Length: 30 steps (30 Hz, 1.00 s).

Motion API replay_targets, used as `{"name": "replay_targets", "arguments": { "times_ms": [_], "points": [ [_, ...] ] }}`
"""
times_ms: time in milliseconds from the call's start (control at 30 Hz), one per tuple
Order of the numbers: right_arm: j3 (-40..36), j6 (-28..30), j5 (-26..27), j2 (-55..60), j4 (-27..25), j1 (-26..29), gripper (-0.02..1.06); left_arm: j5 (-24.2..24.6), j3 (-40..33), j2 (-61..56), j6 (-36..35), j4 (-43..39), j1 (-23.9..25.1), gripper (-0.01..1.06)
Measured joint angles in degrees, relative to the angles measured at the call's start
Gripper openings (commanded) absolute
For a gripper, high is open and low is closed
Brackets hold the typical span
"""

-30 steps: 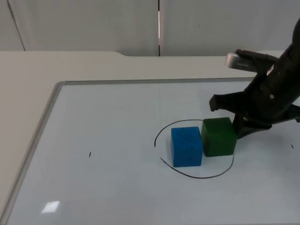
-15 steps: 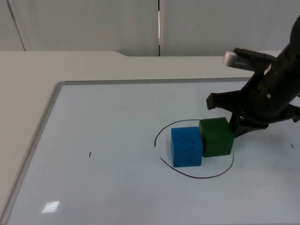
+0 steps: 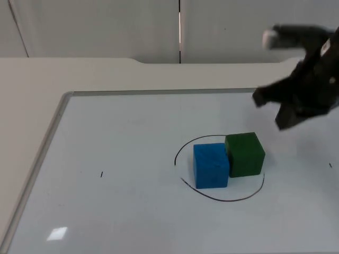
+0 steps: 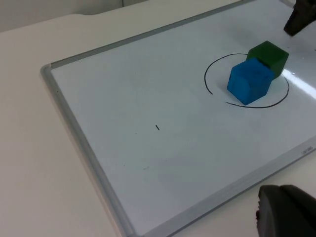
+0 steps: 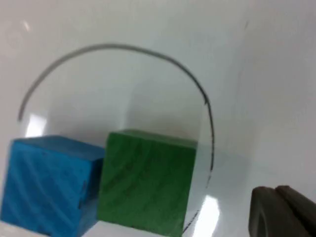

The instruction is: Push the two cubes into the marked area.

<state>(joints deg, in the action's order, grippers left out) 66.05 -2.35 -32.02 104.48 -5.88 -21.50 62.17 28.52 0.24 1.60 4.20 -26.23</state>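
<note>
Right gripper [image 3: 280, 114] is motion-blurred in the top view, lifted off the board up and to the right of the cubes; can't tell whether it's spread or closed. Part of the right arm runs off the picture's right edge. In the right wrist view one black fingertip [image 5: 276, 210] shows, cut by the frame, apart from the green cube.

Left gripper [image 4: 289, 212]: a dark fingertip sits at the frame edge in the left wrist view, off the whiteboard's near rim; spread or closed, can't tell. Left arm waits.

Green cube [image 3: 244, 154] and blue cube [image 3: 211, 165] sit side by side on the whiteboard [image 3: 122, 159], faces touching, green to the right of blue in the top view. Both are inside the hand-drawn black circle [image 3: 183, 148]. The circle line is broken on its left side, beside the blue cube, so it isn't closed there. Green cube's right lower corner is close to the line; whether it overlaps it I can't tell.

Cubes have no long axis; both sit flat, upright. Blue cube is turned slightly relative to green, edges not quite parallel. In the left wrist view the blue cube [image 4: 249, 81] hides part of the green cube [image 4: 269, 55].

A small black tick mark [image 3: 101, 174] sits on the board well to the left of the circle. Whiteboard has a grey frame [image 3: 53, 127], lying on the white table [image 3: 32, 79].
</note>
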Motion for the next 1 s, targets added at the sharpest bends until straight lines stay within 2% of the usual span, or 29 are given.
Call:
{"name": "replay_targets", "arguments": {
  "times_ms": [300, 533, 733, 1000],
  "points": [
    [0.00, 1.98, -2.27, -20.70, 2.47, 0.00, 0.00, 0.00, 0.00, 0.00, 0.00, 0.00, 0.00, 0.00],
    [-1.01, 5.17, -5.61, -31.17, 2.47, 0.00, 0.00, 0.00, 0.00, 0.00, 0.00, 0.00, 0.00, 0.00],
    [-11.19, 7.45, -2.56, -44.67, 2.47, 0.00, 0.00, 0.00, 0.00, 0.00, 0.00, 0.00, 0.00, 0.00],
    [-20.49, 7.68, -0.98, -56.97, 2.47, 0.00, 0.00, 0.00, 0.00, 0.00, 0.00, 0.00, 0.00, 0.00]
  ]
}}
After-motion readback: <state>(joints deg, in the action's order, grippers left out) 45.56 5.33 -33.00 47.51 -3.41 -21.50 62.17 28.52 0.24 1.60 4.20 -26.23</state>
